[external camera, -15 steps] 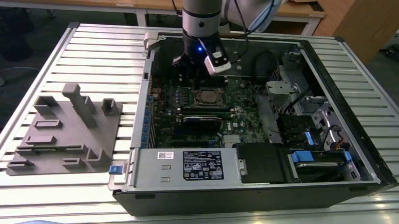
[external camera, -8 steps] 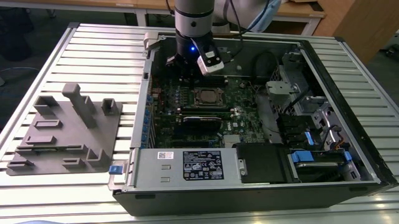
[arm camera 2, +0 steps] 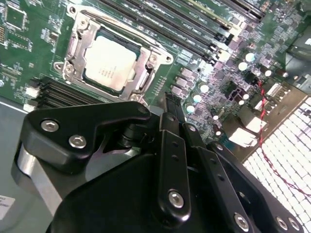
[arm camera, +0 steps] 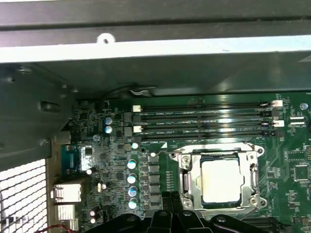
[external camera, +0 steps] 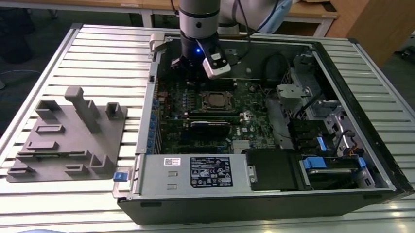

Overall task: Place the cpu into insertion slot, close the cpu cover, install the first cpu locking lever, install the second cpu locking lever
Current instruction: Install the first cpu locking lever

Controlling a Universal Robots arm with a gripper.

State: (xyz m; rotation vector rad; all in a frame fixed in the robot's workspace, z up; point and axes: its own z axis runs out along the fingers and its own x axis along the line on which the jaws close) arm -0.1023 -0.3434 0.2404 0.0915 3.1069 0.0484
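Black fingers (arm camera: 165, 203) are pressing together, pinching nothing. You are seeing the gripper (arm camera 2: 174, 104) hanging above the green motherboard (external camera: 172, 104), clear of it and just on the far side of the socket in the exterior view. The small square silver-grey cpu (arm camera: 221, 179) is sitting in the metal-rimmed square insertion slot (arm camera: 177, 158). The thin silver windowed cpu cover (arm camera 2: 145, 73) is lying flat around the chip's edges. Long black memory slots (arm camera: 201, 116) are running alongside. The open black computer case (external camera: 259, 206) is resting on a grey slatted table (external camera: 97, 58), and a grey moulded fixture block (external camera: 65, 138) is sitting at the exterior view's left.
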